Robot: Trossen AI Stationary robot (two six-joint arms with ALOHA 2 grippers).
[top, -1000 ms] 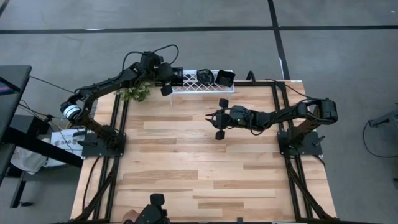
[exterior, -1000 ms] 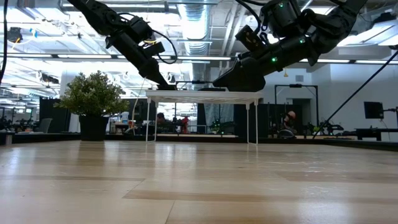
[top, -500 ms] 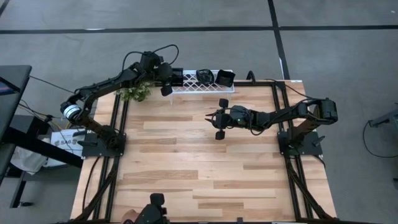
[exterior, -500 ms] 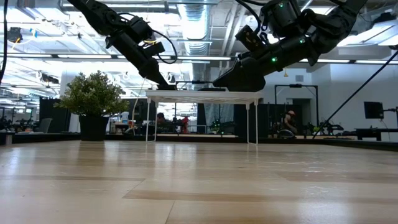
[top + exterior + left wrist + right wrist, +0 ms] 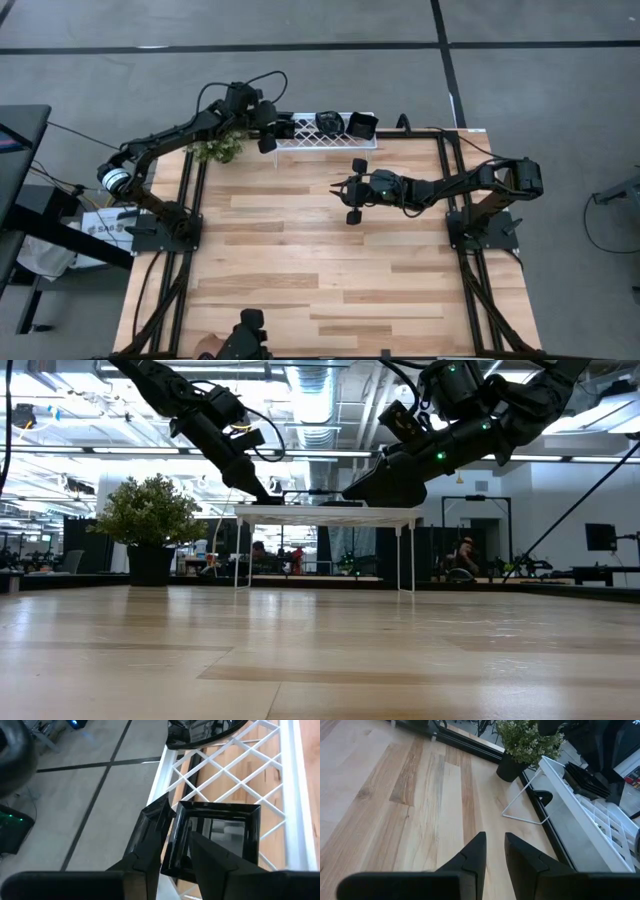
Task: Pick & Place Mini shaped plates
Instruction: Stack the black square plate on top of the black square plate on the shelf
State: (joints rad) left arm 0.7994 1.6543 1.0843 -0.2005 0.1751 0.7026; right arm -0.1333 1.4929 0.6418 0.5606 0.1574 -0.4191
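Left pincer (image 5: 172,857) at far-left end of white lattice rack (image 5: 310,135), fingers straddling one wall of square black mini plate (image 5: 220,832) lying flat on lattice; small gap shows, so grip looks released, plate resting on rack by own weight. Two more mini plates (image 5: 345,124) sit further along rack. Right pincer (image 5: 338,190) hovers over bare middle of counter (image 5: 300,260), nothing between fingers, narrow gap, probably waiting. Counter: light wood planks. Potted plant (image 5: 150,525) at rack's left end; large open workshop behind.
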